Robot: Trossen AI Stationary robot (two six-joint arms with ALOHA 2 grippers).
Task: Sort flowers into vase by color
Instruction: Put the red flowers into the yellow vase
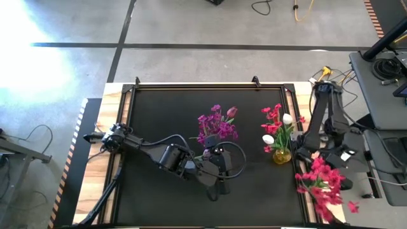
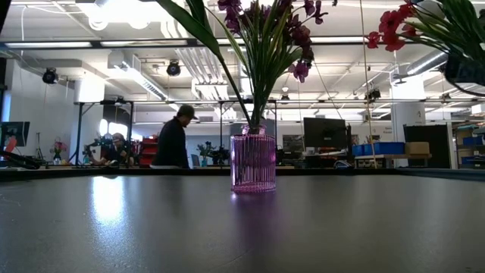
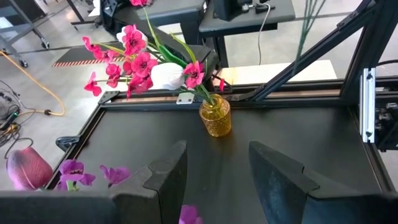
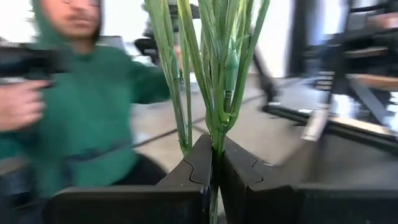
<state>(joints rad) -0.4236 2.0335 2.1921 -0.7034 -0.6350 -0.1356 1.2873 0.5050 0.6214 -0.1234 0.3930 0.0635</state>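
Note:
A pink ribbed glass vase [image 2: 252, 161] stands mid-table and holds purple-magenta flowers [image 1: 216, 125]. To its right, an amber vase [image 1: 282, 154] holds red-pink flowers with white buds [image 3: 140, 62]. My left gripper [image 3: 214, 180] hovers open on the near side of the purple flowers, facing the amber vase [image 3: 215, 116], with nothing between its fingers. My right gripper [image 4: 216, 168] is shut on a bunch of red flowers [image 1: 323, 184] at the table's right edge. My right gripper pinches several green stems [image 4: 217, 134] together between its two fingers. The fingers lie across the stems. The bunch is lifted clear, and its red blooms [image 1: 324, 187] hang over the table's right edge.
A black frame rail [image 3: 298, 93] runs round the table top. A person in a green hooded top [image 4: 81, 112] stands close beyond the right gripper. People [image 2: 173, 140] stand in the room behind. Bare black table top [image 1: 159, 111] lies left of the vases.

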